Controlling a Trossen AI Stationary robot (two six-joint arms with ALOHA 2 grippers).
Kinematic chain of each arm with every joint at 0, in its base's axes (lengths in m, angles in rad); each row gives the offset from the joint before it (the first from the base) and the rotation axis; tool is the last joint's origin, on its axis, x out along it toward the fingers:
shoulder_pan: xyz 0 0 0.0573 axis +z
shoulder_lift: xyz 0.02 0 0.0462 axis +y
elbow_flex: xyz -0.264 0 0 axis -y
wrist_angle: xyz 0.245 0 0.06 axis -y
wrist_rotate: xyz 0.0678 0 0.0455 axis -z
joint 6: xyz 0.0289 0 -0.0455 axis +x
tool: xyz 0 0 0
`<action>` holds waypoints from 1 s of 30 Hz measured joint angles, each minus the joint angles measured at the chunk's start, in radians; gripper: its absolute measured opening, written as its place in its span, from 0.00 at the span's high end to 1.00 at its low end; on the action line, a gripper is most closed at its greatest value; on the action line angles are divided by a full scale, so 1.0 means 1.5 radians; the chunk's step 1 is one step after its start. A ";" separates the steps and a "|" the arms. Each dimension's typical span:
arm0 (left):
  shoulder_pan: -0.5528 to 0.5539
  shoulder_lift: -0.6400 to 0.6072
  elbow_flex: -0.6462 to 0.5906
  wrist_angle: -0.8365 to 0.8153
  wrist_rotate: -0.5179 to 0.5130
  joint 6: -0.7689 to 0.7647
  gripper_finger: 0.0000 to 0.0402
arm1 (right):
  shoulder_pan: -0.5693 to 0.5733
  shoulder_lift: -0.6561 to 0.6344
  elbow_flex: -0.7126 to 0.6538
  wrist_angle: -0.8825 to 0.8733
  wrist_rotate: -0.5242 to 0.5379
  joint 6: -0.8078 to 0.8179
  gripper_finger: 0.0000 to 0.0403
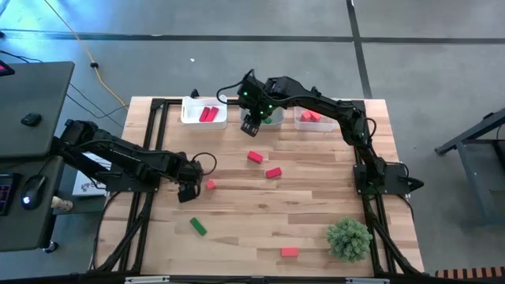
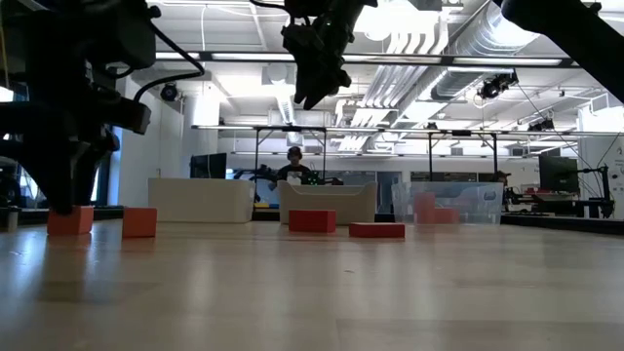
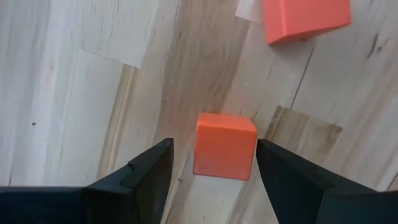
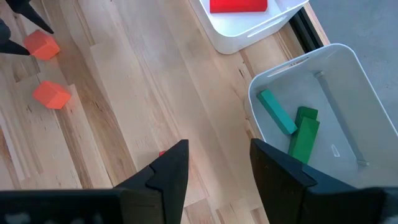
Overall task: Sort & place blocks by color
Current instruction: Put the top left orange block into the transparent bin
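Plenty of bare counter (image 1: 316, 213) in the middle and along the near edge, so passing through there is easy. Obstacles are few: two red blocks (image 1: 263, 164) mid-counter, a green block (image 1: 197, 226) and a red one (image 1: 289, 252) up front, and the bushy plant (image 1: 349, 239) hogging the near right corner. The far edge is crowded by three bins (image 1: 203, 111), with the right end effector (image 1: 252, 122), jaws apart and empty, hanging over the middle one. The left end effector (image 3: 211, 171) straddles an orange cube (image 3: 224, 145), with another cube (image 3: 305, 18) just beyond.
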 joint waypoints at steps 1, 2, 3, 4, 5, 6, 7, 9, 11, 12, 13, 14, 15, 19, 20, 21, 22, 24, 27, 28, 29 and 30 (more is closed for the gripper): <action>0.000 0.000 0.000 0.001 0.001 0.004 0.46 | 0.000 0.000 0.000 0.000 0.000 0.000 0.60; 0.000 0.000 0.000 0.002 0.005 0.009 0.46 | 0.000 0.000 0.000 0.000 0.000 -0.001 0.60; 0.000 0.001 0.000 0.002 0.009 0.012 0.46 | 0.000 0.000 0.000 0.000 0.000 -0.002 0.60; 0.000 0.003 -0.002 0.006 0.011 0.016 0.46 | 0.000 0.000 0.000 0.000 0.000 -0.002 0.60; 0.000 0.007 -0.006 0.008 0.012 0.016 0.46 | 0.000 0.000 0.000 0.000 0.000 -0.002 0.60; 0.000 0.009 -0.010 0.006 0.013 0.013 0.46 | 0.000 0.000 0.000 0.000 0.000 -0.002 0.60; 0.000 0.012 -0.011 0.006 0.013 0.009 0.46 | 0.000 0.000 0.000 0.000 0.000 -0.002 0.60; 0.000 0.017 -0.010 0.018 0.013 0.007 0.46 | 0.000 0.000 0.000 0.000 0.000 -0.002 0.60; 0.000 0.025 -0.010 0.020 0.013 0.009 0.46 | 0.000 0.000 0.000 0.000 0.000 -0.002 0.60; 0.000 0.028 -0.010 0.020 0.012 0.009 0.46 | 0.000 0.000 0.000 0.000 0.000 -0.002 0.60; 0.000 0.031 -0.010 0.020 0.012 0.009 0.47 | 0.000 0.000 0.000 0.000 0.000 -0.002 0.60; 0.000 0.031 -0.010 0.018 0.012 0.010 0.48 | 0.000 0.000 0.000 0.000 0.000 -0.002 0.60; 0.000 0.031 -0.010 0.018 0.012 0.010 0.50 | 0.000 0.000 0.000 -0.001 0.000 -0.002 0.60; 0.000 0.031 -0.010 0.020 0.012 0.010 0.59 | 0.000 0.000 0.000 -0.003 0.000 -0.002 0.60; 0.000 0.031 -0.010 0.020 0.012 0.010 0.62 | 0.000 0.000 0.000 -0.004 0.000 -0.002 0.60; 0.000 0.031 -0.010 0.019 0.013 0.010 0.64 | 0.000 0.000 0.000 -0.005 0.000 -0.002 0.60; 0.000 0.030 -0.009 0.020 0.012 0.010 0.67 | 0.000 0.000 0.000 -0.005 0.000 -0.002 0.60; 0.000 0.030 -0.009 0.021 0.012 0.010 0.71 | 0.000 0.000 0.000 -0.005 0.000 -0.002 0.60; 0.000 0.030 -0.008 0.024 0.015 0.011 0.73 | 0.000 0.000 0.000 -0.005 0.000 -0.007 0.60; 0.000 0.030 -0.008 0.026 0.017 0.011 0.73 | 0.000 0.000 0.000 -0.005 0.000 -0.007 0.60; 0.000 0.030 -0.008 0.029 0.022 0.012 0.73 | 0.000 0.000 0.000 -0.006 0.000 -0.007 0.60; 0.000 0.030 -0.008 0.035 0.028 0.012 0.73 | 0.000 0.000 0.000 -0.007 0.000 -0.007 0.60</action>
